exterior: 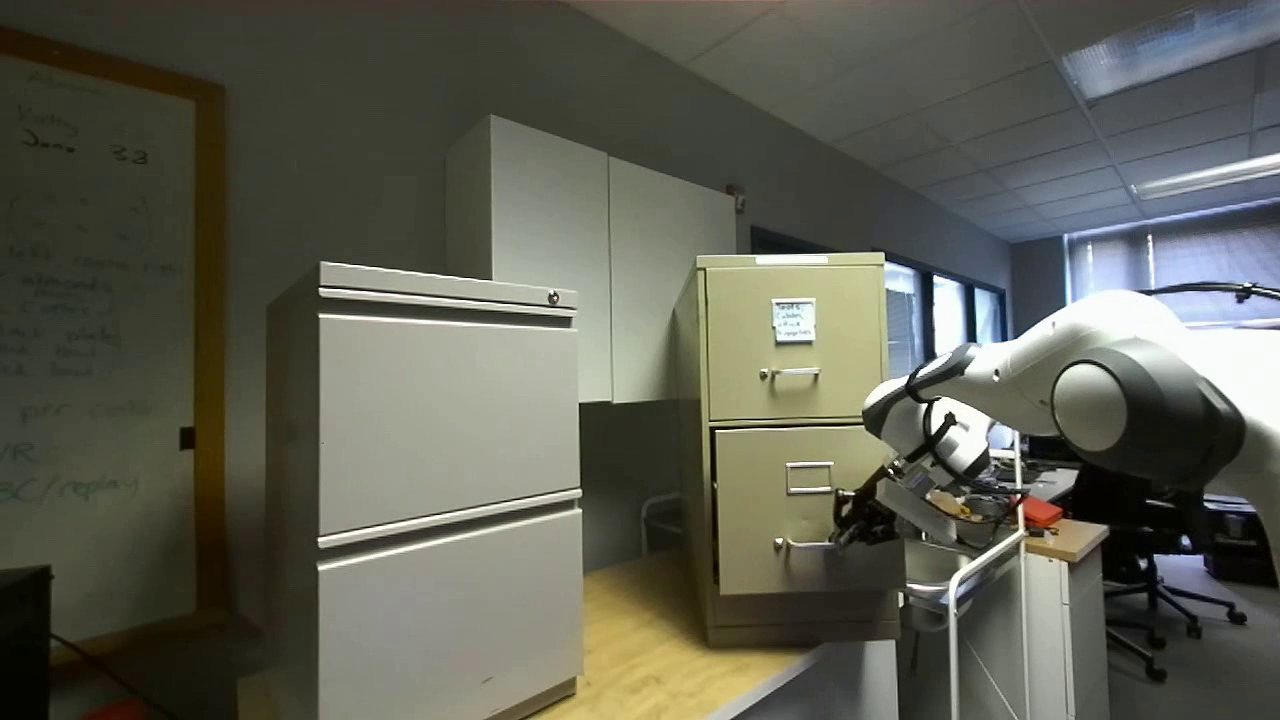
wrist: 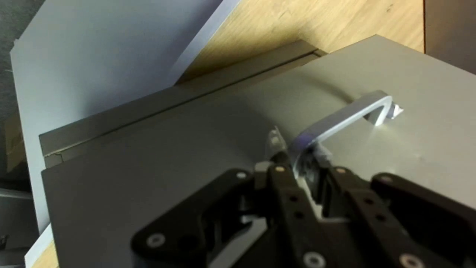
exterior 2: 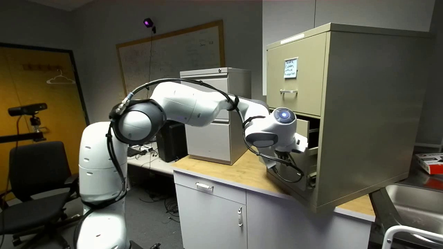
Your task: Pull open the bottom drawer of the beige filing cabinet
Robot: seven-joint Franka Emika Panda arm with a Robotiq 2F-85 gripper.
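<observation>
On the wooden countertop the beige filing cabinet is set upright, one front corner overhanging the edge. Its bottom drawer is pulled partway out, and a dark gap is shown behind its front; the top drawer is closed, with a handwritten paper label fixed to it. In the wrist view, the silver drawer handle is clasped by the gripper, its fingertips set on either side of the bar (one end of the handle is exposed, the other is hidden by the gripper). The white Franka Panda arm is stretched out toward the drawer. Well apart from the beige filing cabinet, the pale grey two-drawer cabinet is placed on the same countertop. In both exterior views, a wood-framed whiteboard is seen mounted on the wall.
</observation>
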